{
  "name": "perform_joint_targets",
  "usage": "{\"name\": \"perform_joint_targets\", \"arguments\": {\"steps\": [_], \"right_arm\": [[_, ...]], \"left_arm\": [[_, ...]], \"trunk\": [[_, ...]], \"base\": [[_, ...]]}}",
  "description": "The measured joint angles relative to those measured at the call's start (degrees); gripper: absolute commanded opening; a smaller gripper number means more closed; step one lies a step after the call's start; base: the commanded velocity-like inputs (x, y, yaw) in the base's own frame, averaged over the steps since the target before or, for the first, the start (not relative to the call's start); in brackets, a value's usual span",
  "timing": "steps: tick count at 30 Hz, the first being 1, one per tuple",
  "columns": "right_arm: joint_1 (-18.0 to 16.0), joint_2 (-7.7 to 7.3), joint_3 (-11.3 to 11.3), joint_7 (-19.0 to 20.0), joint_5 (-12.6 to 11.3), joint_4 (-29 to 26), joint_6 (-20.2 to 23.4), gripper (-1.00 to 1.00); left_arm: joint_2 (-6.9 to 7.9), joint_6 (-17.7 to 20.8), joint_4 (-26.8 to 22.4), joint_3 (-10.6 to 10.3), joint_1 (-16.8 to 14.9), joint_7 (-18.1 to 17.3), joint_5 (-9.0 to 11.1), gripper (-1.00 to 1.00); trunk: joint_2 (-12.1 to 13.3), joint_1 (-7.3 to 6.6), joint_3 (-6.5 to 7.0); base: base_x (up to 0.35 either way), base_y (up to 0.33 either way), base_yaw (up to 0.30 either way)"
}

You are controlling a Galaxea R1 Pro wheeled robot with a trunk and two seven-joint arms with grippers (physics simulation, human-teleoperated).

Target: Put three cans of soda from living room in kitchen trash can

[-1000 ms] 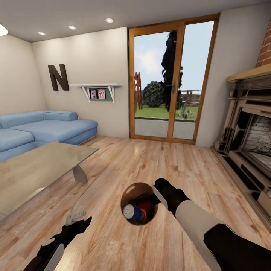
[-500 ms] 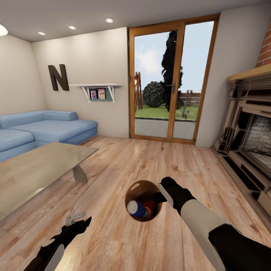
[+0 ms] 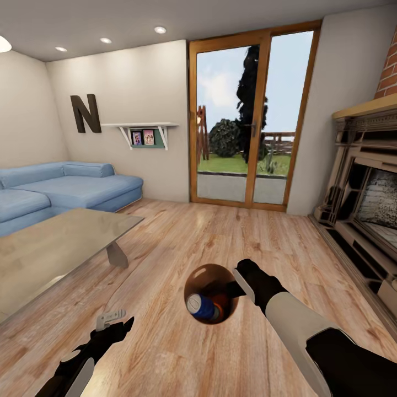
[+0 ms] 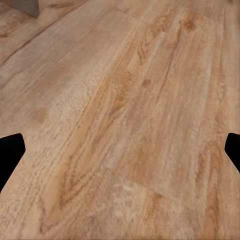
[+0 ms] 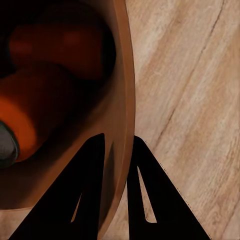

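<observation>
Living room, wood floor [image 3: 231, 231]. Right gripper [image 3: 236, 288] has the bin [image 3: 205, 275] by its rim, fingers closed tight on the wall, one inside, one outside; right wrist view shows that pinch up close [image 5: 116, 165], head view hides it behind the hand. Bin sits off the coffee table's [image 3: 49, 248] near corner, w/ cans inside: blue can [image 3: 199, 306] lying on its side in head view, orange cans [image 5: 35, 105] clearer in wrist view, copper inner wall [image 5: 120, 90] too. Left gripper [image 3: 113, 325] low over floor, fingers wide apart, holding nothing; left wrist view shows bare boards [image 4: 130, 110] between finger tips [image 4: 10, 152]. Sofa [image 3: 60, 187], letter N [image 3: 85, 113], glass door [image 3: 248, 118], fireplace [image 3: 369, 193] around.
</observation>
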Motion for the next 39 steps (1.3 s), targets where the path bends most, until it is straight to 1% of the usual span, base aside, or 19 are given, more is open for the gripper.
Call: {"name": "perform_joint_targets", "arguments": {"steps": [1, 4, 8, 9, 11, 15, 17, 18, 20, 23, 29, 31, 32, 33, 36, 39], "right_arm": [[0.0, 0.00, -0.2, 0.0, -0.2, 0.0, 0.0, -1.00], [0.0, 0.00, -1.9, 0.0, 0.1, 0.1, 0.1, -1.00], [0.0, 0.00, -4.8, -0.1, 0.2, 0.2, 0.5, -1.00], [0.0, -0.02, -6.0, -0.2, 0.2, 0.3, 0.7, -1.00], [0.0, -0.05, -7.1, -0.1, 0.1, 0.6, 0.9, -1.00], [0.0, -0.08, -8.0, -0.1, 0.4, 0.8, 1.1, -1.00], [0.0, -0.08, -8.8, -0.1, 0.4, 1.0, 1.1, -1.00], [0.0, -0.09, -10.2, -0.1, 0.5, 1.1, 1.2, -1.00], [0.0, -0.09, -11.9, -0.1, 0.5, 1.4, 1.7, -1.00], [0.0, -0.16, -14.6, -0.1, 0.7, 2.2, 3.8, -1.00], [0.0, -0.70, -16.5, 0.0, 0.6, 3.7, 5.9, -1.00], [0.0, -0.82, -16.6, 0.3, 1.3, 4.4, 6.1, -1.00], [0.0, -0.89, -16.6, 0.8, 1.7, 4.8, 6.2, -1.00], [0.0, -1.15, -16.5, 3.0, 2.7, 5.6, 6.4, -1.00], [-0.1, -1.98, -16.6, 7.8, 1.1, 6.5, 6.5, -1.00], [-0.1, -2.79, -16.8, 11.3, 0.4, 6.5, 6.6, -1.00]], "left_arm": [[0.00, 0.0, 0.0, 0.0, 0.0, 0.0, 0.0, 1.00], [0.00, 0.0, 0.0, 0.0, 0.0, 0.0, 0.0, 1.00], [0.00, -0.1, 0.0, 0.0, 0.0, 0.0, 0.0, 1.00], [0.00, -0.1, 0.0, 0.0, 0.0, 0.0, 0.0, 1.00], [0.00, -0.1, 0.0, 0.0, 0.0, 0.0, 0.0, 1.00], [0.00, -0.1, 0.0, -0.1, 0.0, 0.0, 0.0, 1.00], [0.00, -0.1, 0.0, -0.1, 0.0, 0.0, 0.0, 1.00], [0.00, -0.1, 0.0, -0.1, 0.0, 0.0, 0.0, 1.00], [0.00, -0.1, 0.0, -0.1, 0.0, 0.0, 0.0, 1.00], [0.00, -0.1, 0.0, -0.1, 0.0, 0.0, 0.0, 1.00], [0.00, -0.1, 0.0, -0.1, 0.0, 0.0, 0.0, 1.00], [-0.01, -0.1, 0.0, -0.2, 0.0, 0.0, 0.0, 1.00], [-0.01, -0.1, 0.0, -0.2, 0.0, 0.0, 0.0, 1.00], [-0.01, -0.1, 0.0, -0.2, 0.0, 0.0, 0.0, 1.00], [-0.02, -0.1, 0.0, -0.2, 0.0, 0.0, 0.0, 1.00], [-0.04, -0.1, 0.0, -0.2, 0.0, 0.0, 0.0, 1.00]], "trunk": [[0.0, 0.00, 0.00], [0.0, 0.00, 0.00], [0.0, 0.00, 0.00], [0.0, 0.00, 0.00], [0.0, 0.00, 0.00], [0.0, 0.00, 0.00], [0.0, 0.00, 0.00], [0.0, 0.00, 0.00], [0.0, 0.00, 0.00], [0.0, 0.00, 0.00], [0.0, 0.00, 0.00], [0.0, 0.00, 0.00], [0.0, 0.00, 0.00], [0.0, 0.00, 0.00], [0.0, 0.00, 0.00], [0.0, 0.00, 0.00]], "base": [[0.000, 0.000, 0.000], [0.000, 0.000, 0.000], [0.000, 0.000, 0.000], [0.000, 0.000, 0.000], [0.000, 0.000, 0.000], [0.000, 0.000, 0.000], [0.000, 0.000, 0.000], [0.000, 0.000, 0.000], [0.000, 0.000, 0.000], [0.000, 0.000, 0.000], [0.000, 0.000, 0.000], [0.000, 0.000, 0.000], [0.000, 0.000, 0.000], [0.000, 0.000, 0.000], [0.000, 0.000, 0.000], [0.000, 0.000, 0.000]]}}
